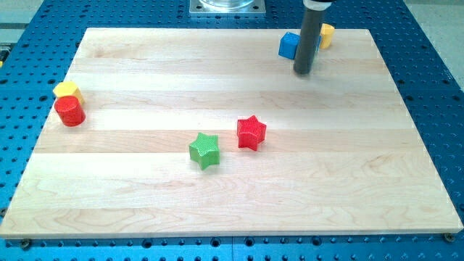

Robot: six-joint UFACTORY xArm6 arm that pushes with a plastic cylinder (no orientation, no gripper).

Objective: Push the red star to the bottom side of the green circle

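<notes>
Red star (251, 133) — mid-board, well below-left of my tip (302, 72), untouched; green star (204, 150) beside it. No green circle visible — no fingers, a bare rod.

It looked like a robotics lab bench: a pale wooden board (232, 181) lay on a blue metal breadboard (435, 87) drilled with a regular grid of mounting holes, and a grey machine base (228, 6) stood at the view's top

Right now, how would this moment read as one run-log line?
my tip: view's top right, beside blue block | red star: mid-board, untouched, right of green star | green circle: not visible | push: not started
</notes>
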